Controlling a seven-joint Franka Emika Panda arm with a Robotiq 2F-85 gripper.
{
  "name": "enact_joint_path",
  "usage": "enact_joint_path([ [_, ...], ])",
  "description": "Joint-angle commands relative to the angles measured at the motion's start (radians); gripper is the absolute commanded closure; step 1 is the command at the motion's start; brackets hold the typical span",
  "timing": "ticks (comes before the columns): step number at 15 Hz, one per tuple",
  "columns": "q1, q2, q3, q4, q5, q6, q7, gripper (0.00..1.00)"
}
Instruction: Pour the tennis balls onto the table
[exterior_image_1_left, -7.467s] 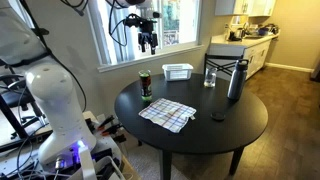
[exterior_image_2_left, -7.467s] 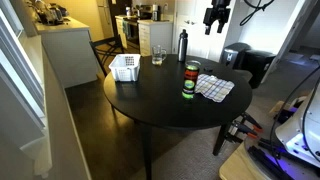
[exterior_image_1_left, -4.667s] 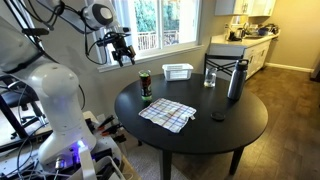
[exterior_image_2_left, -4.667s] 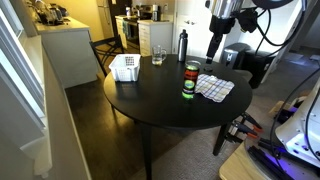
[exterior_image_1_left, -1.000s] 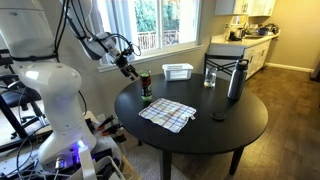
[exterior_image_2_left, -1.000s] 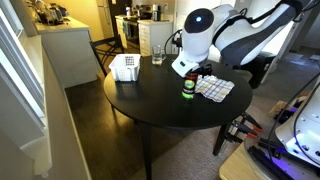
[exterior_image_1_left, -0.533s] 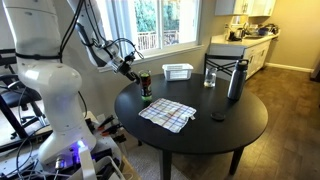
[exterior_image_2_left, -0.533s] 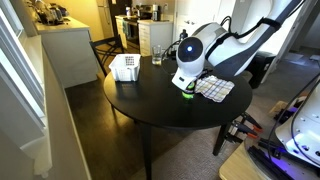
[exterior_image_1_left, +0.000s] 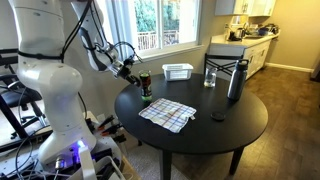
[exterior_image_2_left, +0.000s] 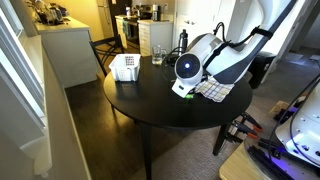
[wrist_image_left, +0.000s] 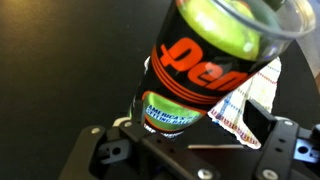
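Compared to half a second back, the arm has moved in closer, so the end effector (exterior_image_1_left: 135, 76) is right at the can (exterior_image_1_left: 145, 88). Its jaws are spread wide either side of the can's upper part, not squeezing. The can stands upright on the table (exterior_image_1_left: 220, 125), long axis vertical. The tennis balls (wrist_image_left: 222, 25) are inside it, just beside the checkered cloth (exterior_image_1_left: 167, 114).

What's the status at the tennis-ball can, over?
Gripper looks open, close on upright clear can with orange-black label. Yellow-green tennis ball visible inside; none on black round table. Checked cloth beside can.
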Motion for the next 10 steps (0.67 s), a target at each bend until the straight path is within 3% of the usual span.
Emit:
enact_joint_path([
  [1, 0.006, 0.024, 0.003, -0.003, -0.064, -0.05, 0.139, 0.0],
  [10, 0.02, 0.077, 0.014, -0.012, -0.174, -0.177, 0.272, 0.0],
])
